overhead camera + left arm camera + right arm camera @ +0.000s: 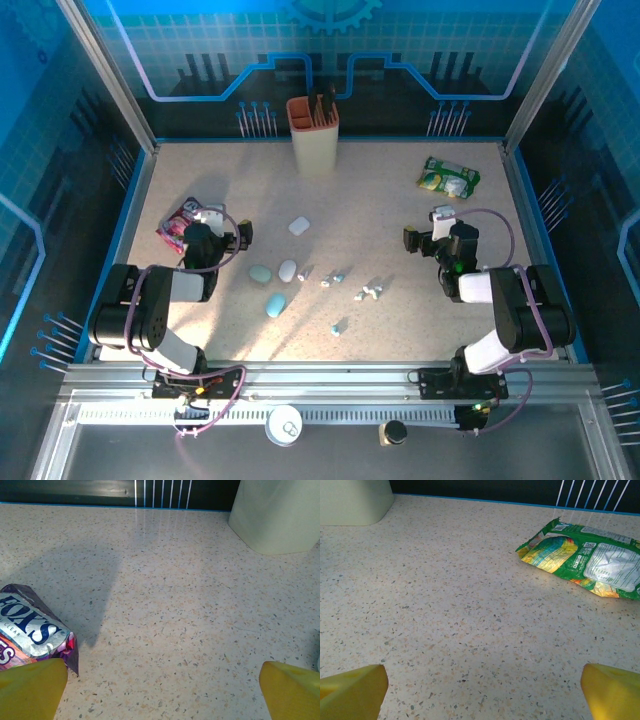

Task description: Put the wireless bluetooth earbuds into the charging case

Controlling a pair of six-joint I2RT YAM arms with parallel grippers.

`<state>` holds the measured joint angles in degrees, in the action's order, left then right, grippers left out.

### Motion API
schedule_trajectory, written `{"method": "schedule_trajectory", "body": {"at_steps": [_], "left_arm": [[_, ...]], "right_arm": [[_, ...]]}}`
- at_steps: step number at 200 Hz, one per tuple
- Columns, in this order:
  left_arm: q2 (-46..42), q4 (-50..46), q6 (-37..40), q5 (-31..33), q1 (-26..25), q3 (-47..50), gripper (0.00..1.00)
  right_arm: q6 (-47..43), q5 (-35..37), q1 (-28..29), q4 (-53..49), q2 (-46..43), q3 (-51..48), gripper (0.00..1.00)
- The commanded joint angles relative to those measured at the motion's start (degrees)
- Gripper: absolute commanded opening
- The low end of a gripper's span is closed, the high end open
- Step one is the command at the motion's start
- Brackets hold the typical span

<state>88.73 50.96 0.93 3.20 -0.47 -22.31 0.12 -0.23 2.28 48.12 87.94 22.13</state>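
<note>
Several tiny earbuds, white and pale blue, lie scattered mid-table: one (305,272) beside the cases, a pair (333,280), a small cluster and one nearer the front (338,327). The pebble-shaped charging cases lie left of them: a white case (299,226), a teal case (260,273), a second white case (288,270) and a blue case (275,304); whether they stand open or closed is too small to tell. My left gripper (213,228) (162,700) hovers open over bare table left of the cases. My right gripper (441,230) (482,695) is open too, right of the earbuds, holding nothing.
A purple candy bag (180,222) (30,630) lies just left of my left gripper. A green packet (449,178) (590,560) lies at the back right. A beige holder (314,135) (275,515) (350,500) stands at the back centre. Blue walls ring the speckled table (400,340).
</note>
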Motion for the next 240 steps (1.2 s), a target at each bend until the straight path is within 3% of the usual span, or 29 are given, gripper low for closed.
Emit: {"method": "schedule_trajectory", "body": {"at_steps": [1,56,83,118,139,161,194,208,240], "left_arm": [[0.3,1.8,-0.5,-0.8,0.3,0.2,0.99],[0.1,1.9,-0.6,-0.4,0.3,0.3,0.99],[-3.7,-3.8,-0.8,0.8,0.2,-1.2,0.99],[-12.6,-15.4,0.7,3.1,-1.7,-3.8,0.99],[-17.8,-20.4,-0.6,3.3,-3.1,-4.7,0.99],[-22.7,-27.4,-1.5,3.6,-6.5,-6.7,0.99],[-26.7,-37.6,-2.6,4.3,-14.2,-9.6,0.99],[-27.2,-42.6,-3.2,4.3,-17.5,-11.2,0.99],[-25.1,-56.2,-11.5,4.3,-22.7,-16.7,0.99]], "right_arm": [[-0.7,0.1,0.1,2.3,0.3,0.9,1.00],[-0.7,0.6,0.4,3.1,0.2,0.5,1.00],[-1.2,2.3,1.1,2.3,-3.4,-0.4,1.00],[-2.8,6.0,3.9,-9.1,-11.2,2.3,1.00],[1.7,12.8,6.3,-21.7,-16.5,6.1,1.00],[6.7,12.6,6.8,-32.0,-21.7,9.2,1.00],[13.6,3.1,8.9,-40.9,-25.6,11.2,1.00],[14.6,0.2,11.9,-44.3,-26.4,12.1,1.00],[16.2,0.7,21.9,-51.3,-26.3,14.0,1.00]]}}
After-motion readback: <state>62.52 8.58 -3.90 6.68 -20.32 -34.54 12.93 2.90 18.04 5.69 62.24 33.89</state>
